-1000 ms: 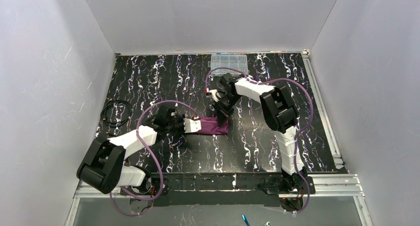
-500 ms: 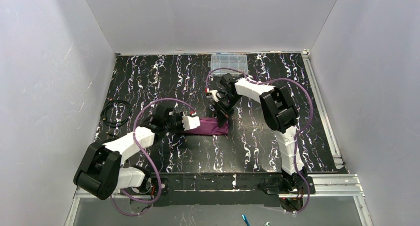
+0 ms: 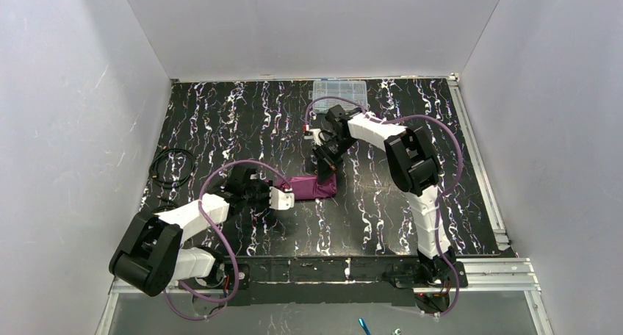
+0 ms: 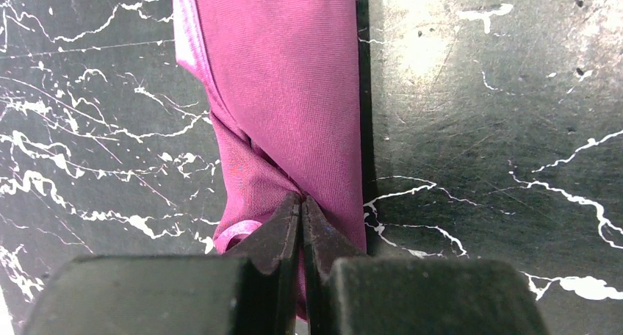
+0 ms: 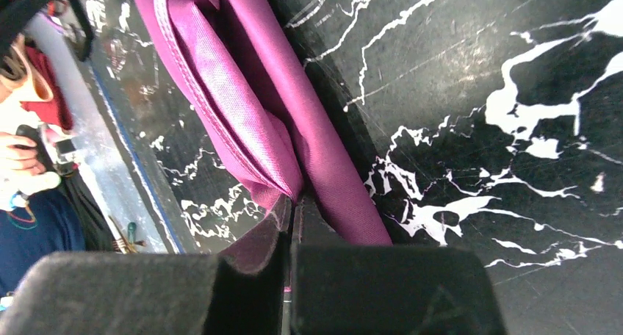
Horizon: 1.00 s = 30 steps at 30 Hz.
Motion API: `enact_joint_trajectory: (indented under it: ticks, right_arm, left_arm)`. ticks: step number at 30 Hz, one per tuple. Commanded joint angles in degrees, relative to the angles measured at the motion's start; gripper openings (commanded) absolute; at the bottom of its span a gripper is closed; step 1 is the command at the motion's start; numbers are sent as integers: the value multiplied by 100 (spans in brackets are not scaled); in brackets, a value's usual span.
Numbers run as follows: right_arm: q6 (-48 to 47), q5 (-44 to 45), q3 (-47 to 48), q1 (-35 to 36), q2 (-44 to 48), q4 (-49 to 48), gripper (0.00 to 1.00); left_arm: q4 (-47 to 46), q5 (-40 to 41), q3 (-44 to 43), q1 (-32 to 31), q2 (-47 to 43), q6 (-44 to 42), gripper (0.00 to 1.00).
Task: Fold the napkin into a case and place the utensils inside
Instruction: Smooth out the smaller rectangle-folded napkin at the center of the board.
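The napkin point(image 3: 310, 186) is a plum-purple cloth folded into a narrow strip, stretched between my two grippers at the table's middle. My left gripper point(image 3: 289, 196) is shut on its left end; in the left wrist view the fingertips point(image 4: 301, 203) pinch bunched cloth point(image 4: 286, 92). My right gripper point(image 3: 328, 171) is shut on the right end, which bends up toward it. The right wrist view shows the closed tips point(image 5: 294, 203) clamped on the layered folds point(image 5: 242, 92). The utensils are out of view.
A clear plastic compartment box point(image 3: 339, 92) stands at the back edge behind the right arm. A coil of black cable point(image 3: 173, 167) lies at the left edge. Metal rails point(image 3: 485, 265) run along the near and right edges.
My left gripper has drawn the napkin's left end toward the near edge. The right gripper has shifted slightly away with its end, so the strip now slants and bends.
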<state>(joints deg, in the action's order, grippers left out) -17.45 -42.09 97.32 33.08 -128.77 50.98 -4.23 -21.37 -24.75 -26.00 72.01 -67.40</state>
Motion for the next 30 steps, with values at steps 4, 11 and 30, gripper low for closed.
enact_joint_trajectory:
  ticks: [4,11,30]
  right_arm:
    - [133,-971,194,-116,355,-233,1]
    - [-443,-517,177,-121,-142,589,2]
    - [263,906,27,-233,396,-305,99]
  left_arm:
    - [192,-144,171,-28,-5,-524,0]
    - [144,-105,286,-37,-20,-683,0]
    - [167,-142,424,-37,-72,-1026,0]
